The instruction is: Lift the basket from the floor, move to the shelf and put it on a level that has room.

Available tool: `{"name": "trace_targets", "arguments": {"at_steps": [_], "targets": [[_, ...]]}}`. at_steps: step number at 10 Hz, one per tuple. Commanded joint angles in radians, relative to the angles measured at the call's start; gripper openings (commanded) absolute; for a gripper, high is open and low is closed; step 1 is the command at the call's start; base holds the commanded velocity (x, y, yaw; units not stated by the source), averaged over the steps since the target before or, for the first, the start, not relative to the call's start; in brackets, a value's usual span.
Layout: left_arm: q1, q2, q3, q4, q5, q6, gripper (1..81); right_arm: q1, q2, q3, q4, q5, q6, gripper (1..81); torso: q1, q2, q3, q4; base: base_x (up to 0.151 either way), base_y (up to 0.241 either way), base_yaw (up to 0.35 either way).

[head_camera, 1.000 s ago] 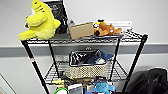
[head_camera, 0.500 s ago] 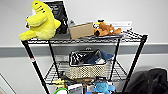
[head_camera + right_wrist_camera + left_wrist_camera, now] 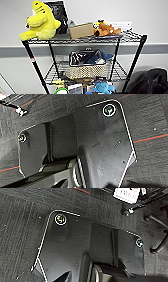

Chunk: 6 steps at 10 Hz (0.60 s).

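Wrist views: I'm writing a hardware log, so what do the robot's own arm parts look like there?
Each shows a wide dark plate with a pale edge line, rounded corners and round fittings. A dark jointed bar runs beside it. Fingers can't be made out.

Bright even indoor light, soft blur throughout, pale wall washed out, dim carpet
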Motion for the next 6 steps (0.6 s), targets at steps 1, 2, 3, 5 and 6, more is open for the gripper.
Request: {"name": "trace_targets", "arguments": {"at_steps": [1, 2, 3, 5, 6], "targets": [[-0.027, 0.102, -0.181, 0.006, 0.048, 0.001, 81.1, 0.02, 0.071, -0.101, -0.026, -0.057, -0.001, 81.1, 0.0, 0.0, 0.0, 0.0, 0.0, 0.0, 0.0], [-0.03, 0.13, -0.224, 0.006, 0.048, -0.002, 81.1, 0.02, 0.088, -0.111, -0.035, -0.057, -0.001, 81.1, 0.0, 0.0, 0.0, 0.0, 0.0, 0.0, 0.0], [-0.031, 0.148, -0.246, 0.007, 0.048, 0.001, 81.1, 0.02, 0.097, -0.111, -0.037, -0.062, -0.001, 81.1, 0.0, 0.0, 0.0, 0.0, 0.0, 0.0, 0.0], [-0.031, 0.153, -0.248, 0.017, 0.054, 0.004, 81.1, 0.02, 0.105, -0.111, -0.034, -0.065, 0.002, 81.1, 0.0, 0.0, 0.0, 0.0, 0.0, 0.0, 0.0], [-0.03, 0.155, -0.248, 0.018, 0.063, 0.004, 81.1, 0.02, 0.108, -0.111, -0.034, -0.065, 0.003, 81.1, 0.0, 0.0, 0.0, 0.0, 0.0, 0.0, 0.0]]}}
